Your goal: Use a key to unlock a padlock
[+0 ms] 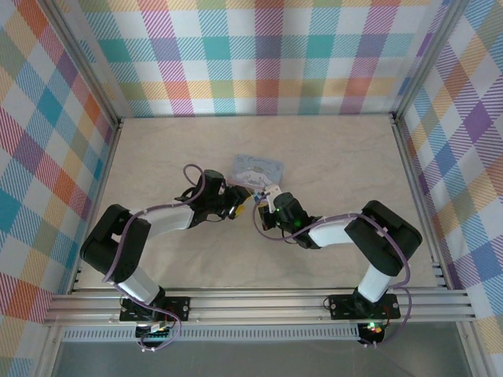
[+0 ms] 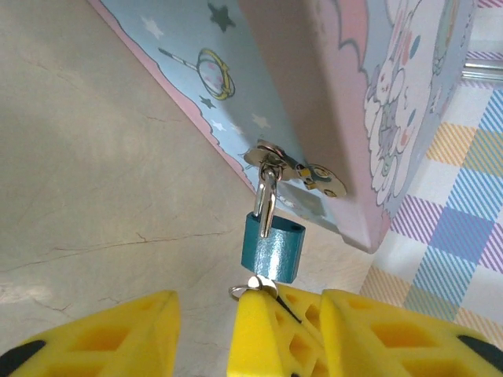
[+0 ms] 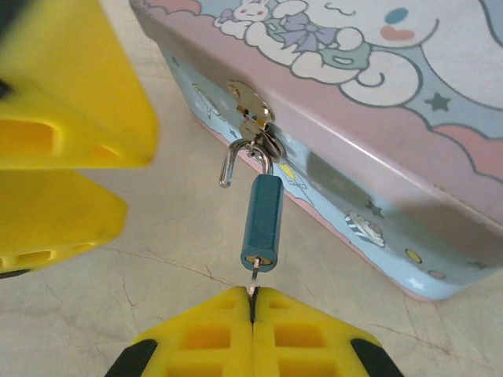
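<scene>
The key (image 3: 252,280) is seated in the underside of the padlock (image 3: 262,224) and pinched by the clenched right claw (image 3: 251,302). The shackle's (image 3: 228,166) short leg is seen sprung free, so the unlocking is judged essentially done. The padlock is hung from the hasp (image 3: 250,110) of the cartoon tin (image 3: 369,196) near the middle of the desk (image 3: 102,314), and withdrawal is crowded by the released left claw (image 3: 135,181) just beside it.

One padlock (image 3: 262,222), one key (image 3: 252,280), one cartoon tin (image 3: 377,149) and two arms (image 1: 157,224).
</scene>
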`<state>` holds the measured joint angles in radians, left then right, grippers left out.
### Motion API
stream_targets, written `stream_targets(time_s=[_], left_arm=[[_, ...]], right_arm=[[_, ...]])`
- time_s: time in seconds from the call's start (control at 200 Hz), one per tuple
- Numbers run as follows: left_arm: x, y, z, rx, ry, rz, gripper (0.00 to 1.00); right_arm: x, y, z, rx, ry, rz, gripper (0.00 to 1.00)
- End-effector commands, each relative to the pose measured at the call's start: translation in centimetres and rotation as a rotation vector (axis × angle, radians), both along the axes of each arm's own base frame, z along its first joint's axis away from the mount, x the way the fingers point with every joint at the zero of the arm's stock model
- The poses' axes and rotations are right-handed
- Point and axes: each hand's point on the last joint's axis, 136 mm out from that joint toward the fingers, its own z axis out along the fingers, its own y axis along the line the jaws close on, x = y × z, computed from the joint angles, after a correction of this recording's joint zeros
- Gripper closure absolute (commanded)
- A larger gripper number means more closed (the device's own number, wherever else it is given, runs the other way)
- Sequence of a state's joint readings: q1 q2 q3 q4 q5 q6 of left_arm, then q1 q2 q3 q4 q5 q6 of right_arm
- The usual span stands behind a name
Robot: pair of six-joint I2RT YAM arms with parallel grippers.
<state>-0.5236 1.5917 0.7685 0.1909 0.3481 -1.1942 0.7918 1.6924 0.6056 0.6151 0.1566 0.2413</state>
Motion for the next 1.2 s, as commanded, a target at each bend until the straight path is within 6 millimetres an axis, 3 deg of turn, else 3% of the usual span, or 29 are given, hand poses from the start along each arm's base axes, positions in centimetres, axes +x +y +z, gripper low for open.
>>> stream_targets(time_s=[0.0, 0.39, 0.655, 0.905, 1.195], left_arm=[[0.5, 1.3, 1.4, 0.036, -0.038, 0.013, 0.43], [1.4, 5.8, 2.6, 0.149, -0.073, 0.041, 0.29], [3.6, 7.8, 2.9, 0.211, -0.086, 0.031, 0.2], [6.8, 7.8, 2.2, 0.217, -0.097, -0.008, 0.19], [9.7, 6.0, 0.8, 0.227, -0.13, -0.114, 0.19]], right_arm=[[-0.2, 0.3, 2.0, 0.155, 0.03, -0.01, 1.0], [-1.3, 0.0, 2.4, 0.505, 0.298, -0.054, 1.0], [-1.7, 0.0, 0.9, 0.555, 0.453, -0.117, 1.0], [-2.0, -0.6, -0.1, 0.595, 0.55, -0.18, 1.0], [-2.2, -0.5, -0.8, 0.593, 0.604, -0.186, 0.99]])
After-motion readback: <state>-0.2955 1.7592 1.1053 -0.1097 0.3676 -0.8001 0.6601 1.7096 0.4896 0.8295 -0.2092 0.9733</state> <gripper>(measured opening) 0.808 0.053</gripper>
